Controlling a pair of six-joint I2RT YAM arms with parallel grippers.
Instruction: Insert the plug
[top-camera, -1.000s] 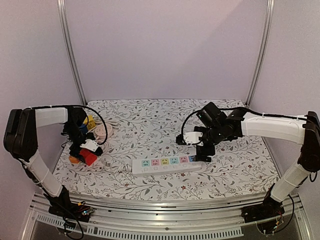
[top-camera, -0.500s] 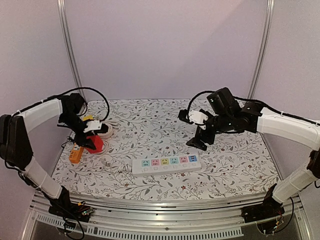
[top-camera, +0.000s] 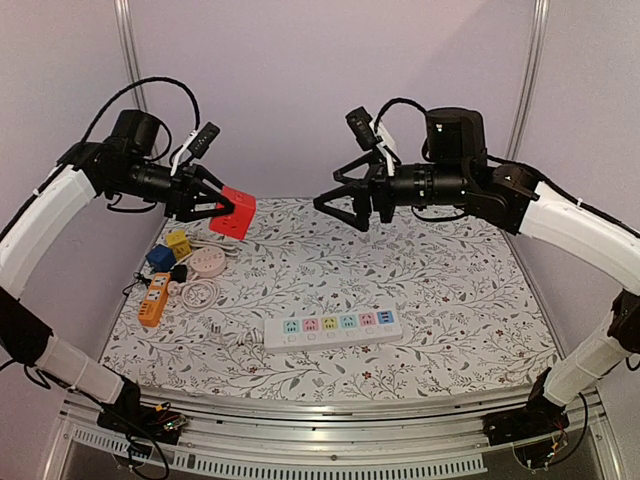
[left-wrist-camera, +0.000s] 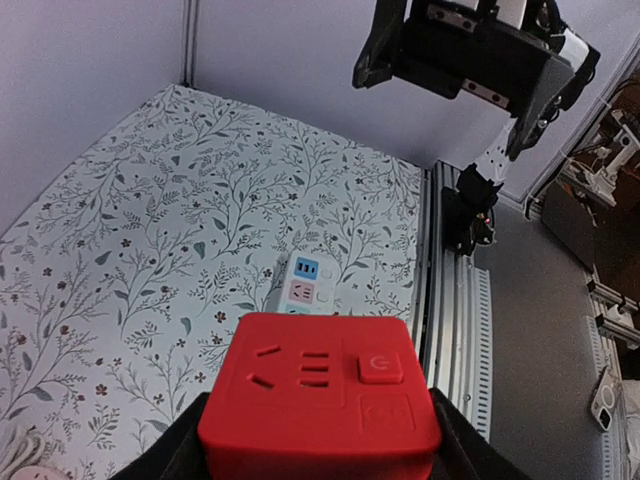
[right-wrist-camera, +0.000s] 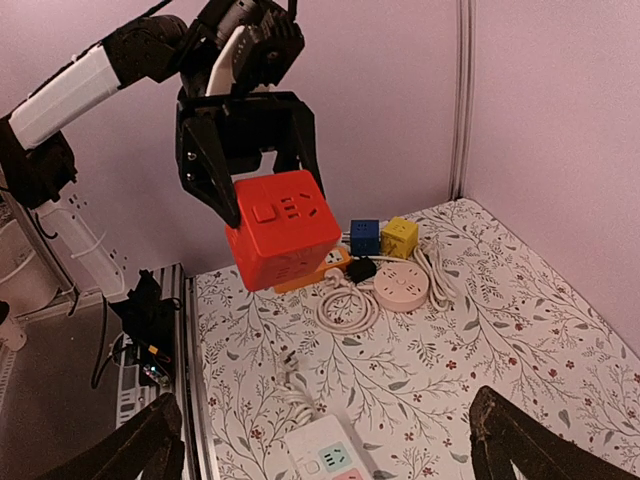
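Both arms have risen high. My left hand (top-camera: 222, 212), half shut, grips the red cube plug (top-camera: 238, 212) at upper left. My right hand (top-camera: 340, 211) is wide open, empty. I should hold the plug straight and bring it toward my right hand in the air.

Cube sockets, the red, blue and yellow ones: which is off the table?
The red cube socket: the left gripper holds it in the air, while the blue cube socket and yellow cube socket sit on the table.

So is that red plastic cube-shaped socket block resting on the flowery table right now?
No, the left gripper holds the red cube-shaped socket block up in the air, well clear of the floral table.
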